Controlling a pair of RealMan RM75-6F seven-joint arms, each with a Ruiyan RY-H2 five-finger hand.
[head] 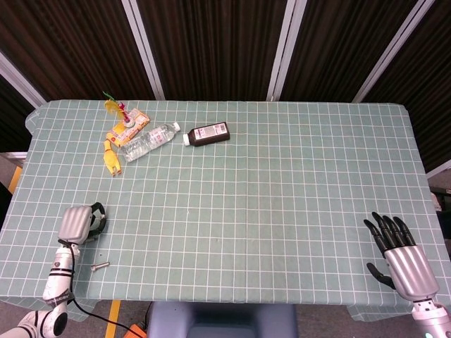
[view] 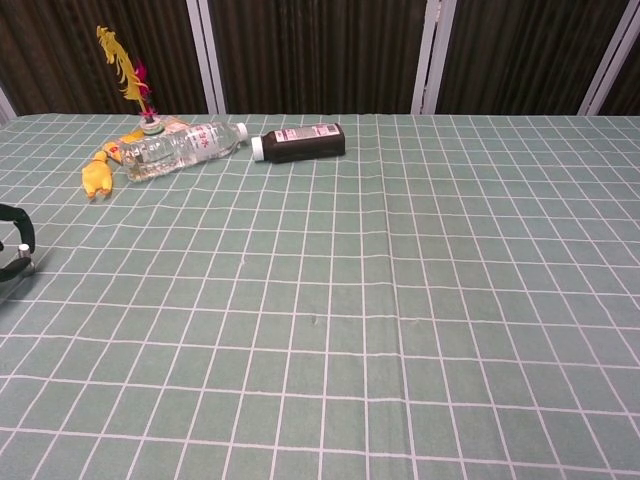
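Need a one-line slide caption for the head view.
Left hand holding a small metal bolt, right hand empty, at the near edge of the green checked table; bottles far left.

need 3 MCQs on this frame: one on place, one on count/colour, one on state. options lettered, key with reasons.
1. Where does the dark brown plastic bottle with the white cap lie?
A. far left part of the table, beside the clear plastic water bottle
B. near right corner
C. in the right hand

2. How many bottles are on the green checked tablecloth?
A. one
B. two
C. four

3. What state is the right hand in?
A. gripping a bottle
B. curled into a fist
C. holding nothing, fingers apart

Key:
1 A, both views show it lying on its side just right of the clear bottle, at the far left.
2 B, only the clear one and the dark one show.
3 C, the head view shows its dark fingers spread over the near right edge, nothing in them.
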